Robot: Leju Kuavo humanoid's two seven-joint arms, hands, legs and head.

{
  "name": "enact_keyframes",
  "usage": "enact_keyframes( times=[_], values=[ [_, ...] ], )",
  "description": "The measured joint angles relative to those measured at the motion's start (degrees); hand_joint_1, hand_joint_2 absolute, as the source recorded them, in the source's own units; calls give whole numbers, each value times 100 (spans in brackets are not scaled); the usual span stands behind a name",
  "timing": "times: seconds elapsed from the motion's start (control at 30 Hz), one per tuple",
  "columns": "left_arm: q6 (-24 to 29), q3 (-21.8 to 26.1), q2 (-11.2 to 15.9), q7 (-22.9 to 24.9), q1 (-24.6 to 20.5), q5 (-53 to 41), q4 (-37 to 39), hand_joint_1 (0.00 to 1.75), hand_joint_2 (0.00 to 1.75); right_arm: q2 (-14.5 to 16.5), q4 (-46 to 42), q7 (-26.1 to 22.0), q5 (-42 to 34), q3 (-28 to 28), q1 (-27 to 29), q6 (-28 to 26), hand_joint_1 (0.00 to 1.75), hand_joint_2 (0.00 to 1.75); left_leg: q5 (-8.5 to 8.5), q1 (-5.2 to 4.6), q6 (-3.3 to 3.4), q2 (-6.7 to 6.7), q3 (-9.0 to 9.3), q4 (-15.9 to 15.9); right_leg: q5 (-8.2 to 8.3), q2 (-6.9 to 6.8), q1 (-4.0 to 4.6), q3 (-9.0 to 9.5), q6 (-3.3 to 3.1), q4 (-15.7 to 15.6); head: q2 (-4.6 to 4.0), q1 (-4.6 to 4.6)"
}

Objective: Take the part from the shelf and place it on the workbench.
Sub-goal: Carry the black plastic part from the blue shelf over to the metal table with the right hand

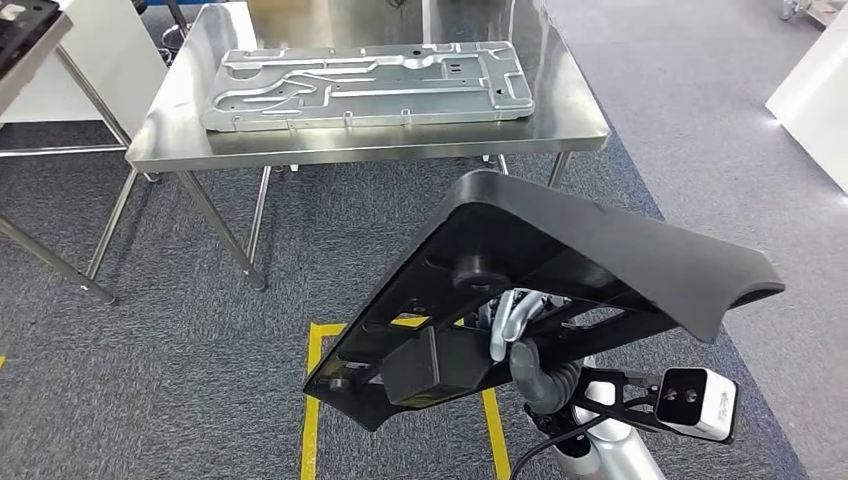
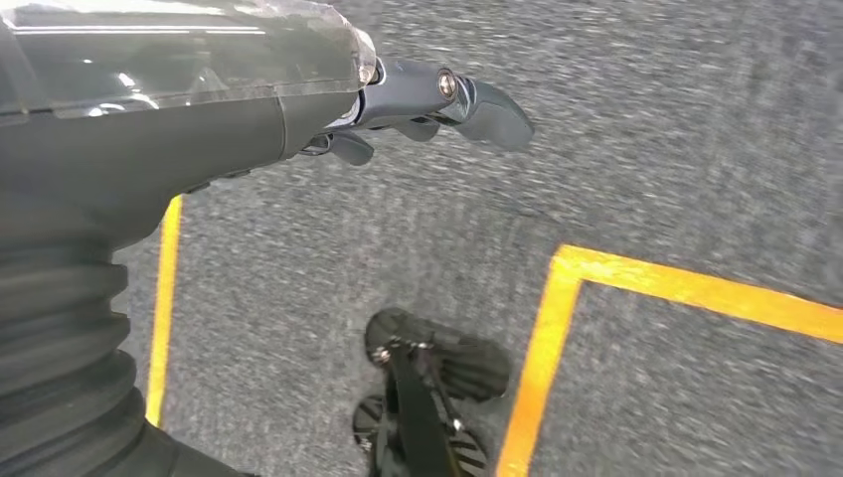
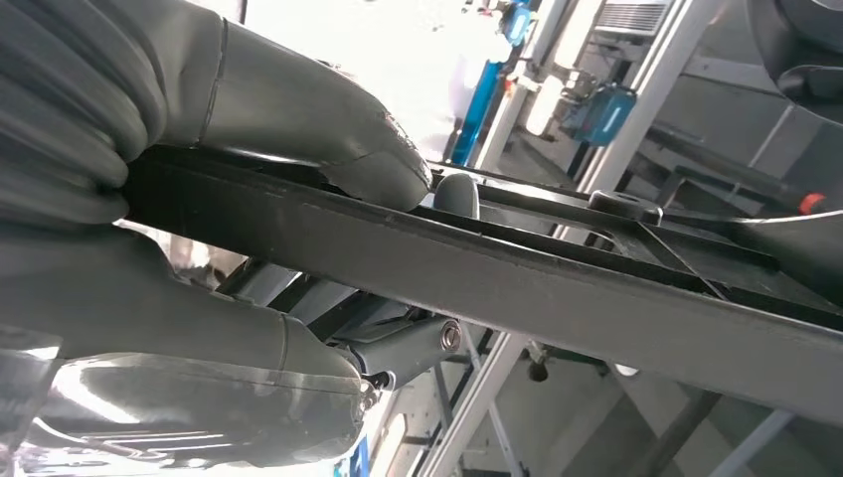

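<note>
The right hand gripped the black part at lower right of the head view; the left hand hung empty, fingers loosely apart. Best carried level to the worktop at upper left, clearing its metal plate.

Shiny stainless-steel workbench on thin angled metal legs stands far centre. Directly on it: one large flat silver-grey stamped metal panel with raised ribs and channels, lying flat, long side running left-right, covering part of the top. Bare steel strip along the near edge and left end. Floor is grey carpet, workbench legs resting on it. Yellow tape outline on the carpet near centre, partly hidden. Far left, edge of another metal-legged table with a dark slab on top.
</note>
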Motion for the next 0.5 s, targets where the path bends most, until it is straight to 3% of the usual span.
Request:
enact_keyframes(
  times=[0.07,0.2,0.27,0.33,0.37,0.4,0.43,0.5],
  values=[
    [-9,0,13,-21,-13,0,1,0,175,-2,-25,-2,43,1,17,-10,175,175,119,-28,62,-31,194,-443,-39,27,9,21,56,15,0,0],
    [-18,-2,19,-43,-21,0,0,0,175,-14,-80,-4,61,2,34,-26,175,175,93,-19,193,-21,306,-552,-81,-30,3,-20,204,223,0,1],
    [-22,-2,17,-52,-23,0,-1,0,175,-17,-105,-4,60,2,28,-34,175,175,77,-10,236,-9,375,-579,-338,-131,-23,-283,274,718,0,2],
    [-23,-2,17,-55,-17,0,-1,0,175,-25,-115,-4,60,2,45,-40,175,175,24,-9,246,1,401,-581,-612,-167,-58,-756,330,1448,0,2],
    [-26,-2,17,-56,-11,0,-1,0,175,-31,-115,-4,60,2,59,-43,175,175,-11,-8,240,4,422,-581,-641,-172,-78,-937,343,1674,0,2],
    [-31,-2,17,-57,-4,0,-1,0,175,-38,-115,-4,61,2,68,-46,175,175,-59,-5,228,6,462,-581,-543,-181,-96,-1013,351,1685,0,2],
    [-39,-2,16,-60,2,0,-1,0,175,-43,-115,-4,61,2,73,-48,175,175,-108,1,212,9,520,-581,-343,-196,-111,-966,352,1468,0,2],
    [-57,-2,17,-66,6,0,1,0,175,-46,-116,-4,61,2,75,-53,175,175,-221,11,168,23,663,-584,140,-261,-124,-672,336,672,0,2]
  ],
)
